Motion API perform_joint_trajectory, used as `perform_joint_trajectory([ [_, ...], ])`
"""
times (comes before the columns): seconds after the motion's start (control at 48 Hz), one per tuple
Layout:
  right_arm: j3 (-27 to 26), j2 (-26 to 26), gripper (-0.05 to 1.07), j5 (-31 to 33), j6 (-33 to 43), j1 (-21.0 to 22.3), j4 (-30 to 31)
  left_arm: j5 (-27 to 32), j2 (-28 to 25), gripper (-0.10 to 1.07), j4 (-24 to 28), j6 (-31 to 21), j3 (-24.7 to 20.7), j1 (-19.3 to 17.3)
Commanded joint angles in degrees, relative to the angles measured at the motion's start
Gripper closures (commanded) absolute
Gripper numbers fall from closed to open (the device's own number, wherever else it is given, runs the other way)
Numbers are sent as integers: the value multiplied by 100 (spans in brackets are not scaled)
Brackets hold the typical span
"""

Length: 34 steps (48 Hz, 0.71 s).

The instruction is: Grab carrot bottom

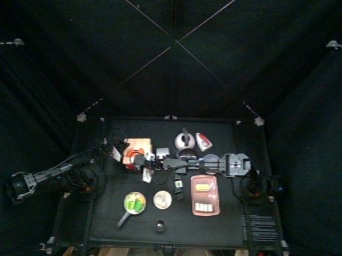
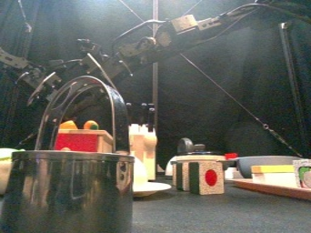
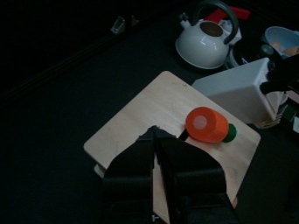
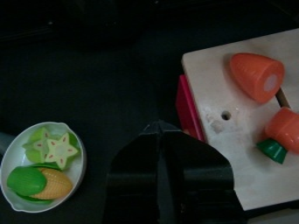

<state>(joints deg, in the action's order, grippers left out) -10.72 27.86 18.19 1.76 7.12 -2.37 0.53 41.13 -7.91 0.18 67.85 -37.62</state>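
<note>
The carrot's plain piece point(image 4: 253, 74) and green-tipped piece point(image 3: 207, 125) lie apart on the cutting board point(image 3: 126, 131), free for gripping; the left end effector point(image 3: 158, 133) hovers beside the green-tipped one, partly open and empty, while the right end effector is nearly closed and empty, on a black desk point(image 3: 70, 83) penned by black curtains point(image 1: 80, 50).

No readable text, label, brand or number showing on anything, only a plain red dot marking the face of the white block point(image 2: 205, 176), sitting just right of the metal kettle point(image 2: 67, 187)
</note>
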Motion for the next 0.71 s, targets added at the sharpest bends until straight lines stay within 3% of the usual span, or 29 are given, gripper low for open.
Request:
perform_joint_trajectory([
  [0.0, 246, -633, 75, -237, -9, 26, -44, -53, -9, 57, 26, 18, -79, 79],
  [0.146, 1195, -1310, 75, -905, -9, 26, -62, -62, 0, 56, 167, 18, -123, 264],
  [0.417, 3445, -2769, 75, -3059, -35, 18, -220, -62, 105, 52, 211, -9, -185, 809],
  [0.562, 4201, -3129, 75, -3981, -35, 0, -88, -88, 167, 40, 220, 18, -193, 1389],
  [0.688, 4623, -3384, 75, -4359, -35, -35, 26, -141, 158, 29, 211, -9, -141, 1591],
])
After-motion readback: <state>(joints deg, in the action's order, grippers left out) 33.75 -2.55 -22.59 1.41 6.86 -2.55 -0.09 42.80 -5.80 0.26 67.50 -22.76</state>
